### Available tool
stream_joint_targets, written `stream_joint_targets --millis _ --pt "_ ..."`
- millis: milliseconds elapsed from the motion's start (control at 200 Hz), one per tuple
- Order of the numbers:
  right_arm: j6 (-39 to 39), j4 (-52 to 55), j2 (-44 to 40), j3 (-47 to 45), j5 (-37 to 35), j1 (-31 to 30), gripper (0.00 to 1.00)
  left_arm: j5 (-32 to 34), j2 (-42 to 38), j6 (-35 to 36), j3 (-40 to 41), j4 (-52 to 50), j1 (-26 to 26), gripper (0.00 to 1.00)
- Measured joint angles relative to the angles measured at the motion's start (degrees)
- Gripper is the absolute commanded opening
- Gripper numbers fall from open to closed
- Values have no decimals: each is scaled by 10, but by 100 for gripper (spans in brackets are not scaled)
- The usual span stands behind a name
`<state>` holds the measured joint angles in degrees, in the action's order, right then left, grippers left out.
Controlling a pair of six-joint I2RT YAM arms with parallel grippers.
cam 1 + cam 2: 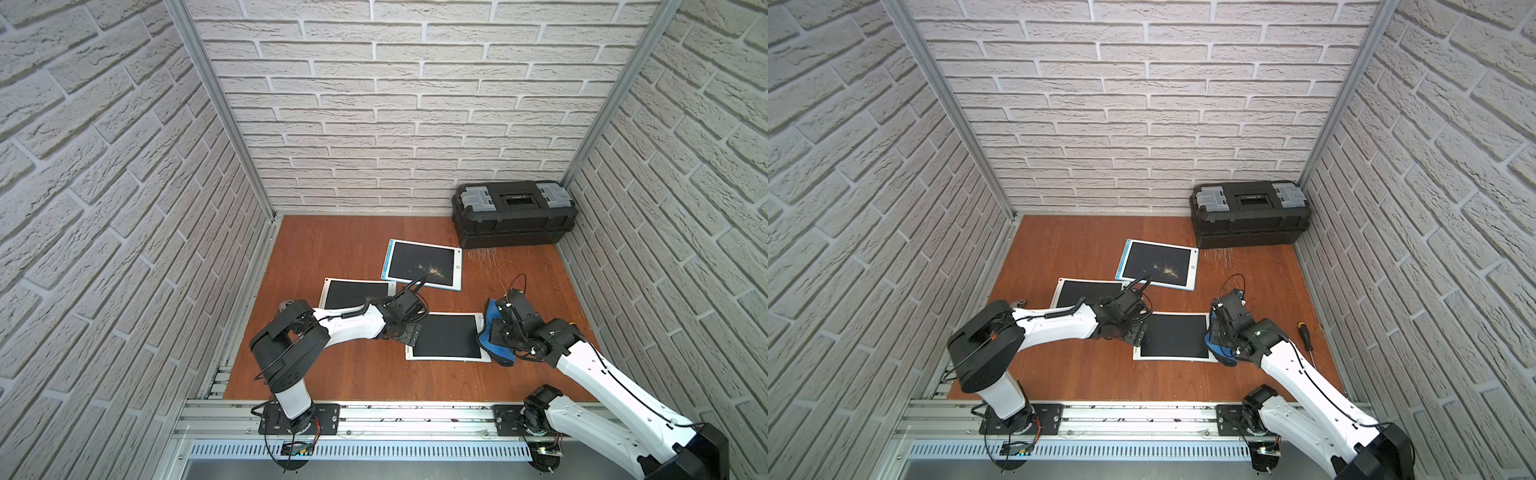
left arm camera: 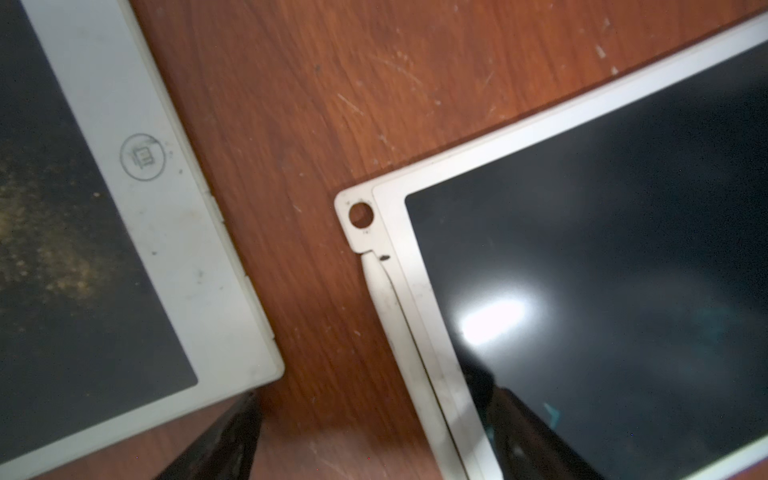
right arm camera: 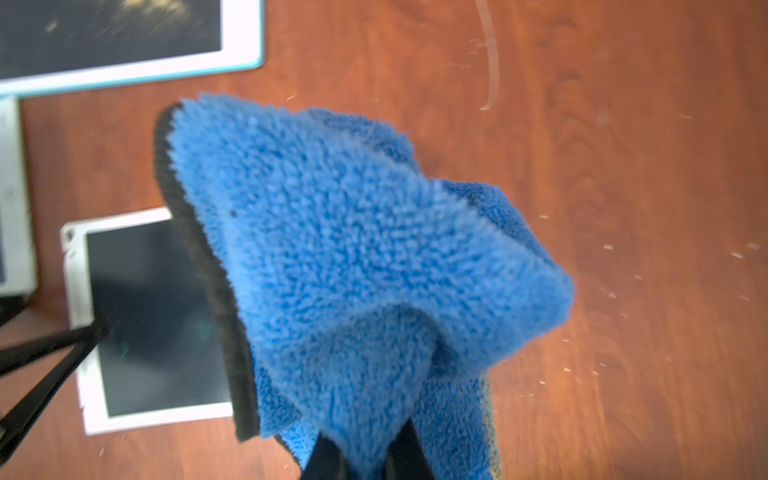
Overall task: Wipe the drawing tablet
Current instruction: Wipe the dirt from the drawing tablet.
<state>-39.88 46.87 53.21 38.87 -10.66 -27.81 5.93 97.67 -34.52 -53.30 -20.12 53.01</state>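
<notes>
The drawing tablet (image 1: 444, 336) lies near us on the table (image 1: 332, 374), its screen looking clean. Our left claw (image 2: 363, 386) stands apart at its left edge; our right claw (image 3: 361, 461) is clamped on the blue cloth (image 3: 353, 249) at its right. The far tablet (image 1: 422, 266) looks dusty, so wiping seems unfinished.

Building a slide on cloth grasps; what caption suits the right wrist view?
Right gripper shut on a blue cloth, with a white-framed drawing tablet on the wooden table.

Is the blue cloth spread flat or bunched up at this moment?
Bunched up. The blue cloth is gathered in thick folds in the shut right hand, by the near tablet's edge, not laid flat.
</notes>
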Motion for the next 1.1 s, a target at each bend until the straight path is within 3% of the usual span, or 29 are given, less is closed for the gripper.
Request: stream_joint_targets --millis 215,425,500,770,1100 --pt "16 -60 158 15 49 -94 2 0 0 0 -1 0 0 88" --pt "5 -112 253 14 70 -97 2 0 1 0 -1 2 0 88" --pt "-4 -117 250 11 80 -76 2 0 0 0 -1 3 0 88" --pt "-16 -99 152 -37 77 101 2 0 -3 0 6 7 0 88" --pt "28 -1 61 41 57 111 3 0 -11 0 14 16 0 89"
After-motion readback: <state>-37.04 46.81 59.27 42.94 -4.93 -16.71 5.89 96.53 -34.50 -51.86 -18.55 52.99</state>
